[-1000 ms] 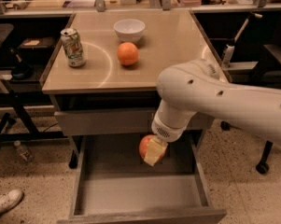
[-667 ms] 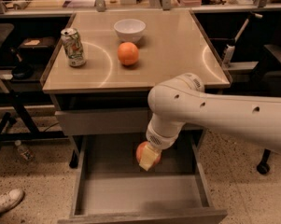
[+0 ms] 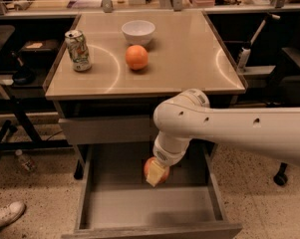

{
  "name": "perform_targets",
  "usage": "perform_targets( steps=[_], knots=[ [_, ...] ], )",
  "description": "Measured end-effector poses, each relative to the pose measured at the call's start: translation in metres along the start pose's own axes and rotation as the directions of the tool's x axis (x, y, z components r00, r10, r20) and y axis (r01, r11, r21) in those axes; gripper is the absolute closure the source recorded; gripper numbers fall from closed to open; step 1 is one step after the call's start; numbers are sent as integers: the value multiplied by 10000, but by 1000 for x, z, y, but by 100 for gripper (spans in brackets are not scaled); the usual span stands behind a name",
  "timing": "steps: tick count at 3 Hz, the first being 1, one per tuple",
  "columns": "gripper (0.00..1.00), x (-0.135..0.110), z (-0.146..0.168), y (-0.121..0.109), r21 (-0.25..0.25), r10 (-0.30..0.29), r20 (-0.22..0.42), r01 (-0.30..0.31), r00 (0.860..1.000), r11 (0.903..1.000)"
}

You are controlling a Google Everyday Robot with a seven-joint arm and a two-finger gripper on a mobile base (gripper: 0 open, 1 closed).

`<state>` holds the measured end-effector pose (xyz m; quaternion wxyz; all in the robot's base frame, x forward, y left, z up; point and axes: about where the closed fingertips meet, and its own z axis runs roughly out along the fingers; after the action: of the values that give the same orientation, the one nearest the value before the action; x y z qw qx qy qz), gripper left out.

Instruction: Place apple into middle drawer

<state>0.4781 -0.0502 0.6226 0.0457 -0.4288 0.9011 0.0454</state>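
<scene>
The middle drawer (image 3: 139, 210) is pulled open below the cabinet top, with a flat grey floor and low side walls. My white arm reaches in from the right and bends down over it. My gripper (image 3: 156, 172) hangs over the drawer's back half and is shut on the apple (image 3: 150, 168), reddish with a pale gripper finger in front of it. The apple is held in the air, well above the drawer's floor.
On the cabinet top stand a green soda can (image 3: 78, 50), a white bowl (image 3: 138, 31) and a smooth orange fruit (image 3: 136, 57). A closed drawer front (image 3: 107, 129) sits above the open drawer. A shoe (image 3: 5, 215) lies on the floor at the left.
My arm has swung left and lowered, carrying the apple down toward the open drawer. The things on the cabinet top have not moved.
</scene>
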Motion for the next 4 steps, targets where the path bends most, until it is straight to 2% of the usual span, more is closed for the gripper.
perform_targets(
  steps=[1, 2, 3, 4],
  knots=[
    [100, 7, 44, 10, -846, 503, 29, -499, 9987, 9952],
    [100, 9, 91, 10, -1450, 1256, 193, -1215, 9919, 9819],
    [100, 9, 121, 7, -1788, 1749, 302, -1668, 9841, 9696],
    [100, 10, 149, 12, -2319, 2134, 311, -2006, 9765, 9518]
  ],
)
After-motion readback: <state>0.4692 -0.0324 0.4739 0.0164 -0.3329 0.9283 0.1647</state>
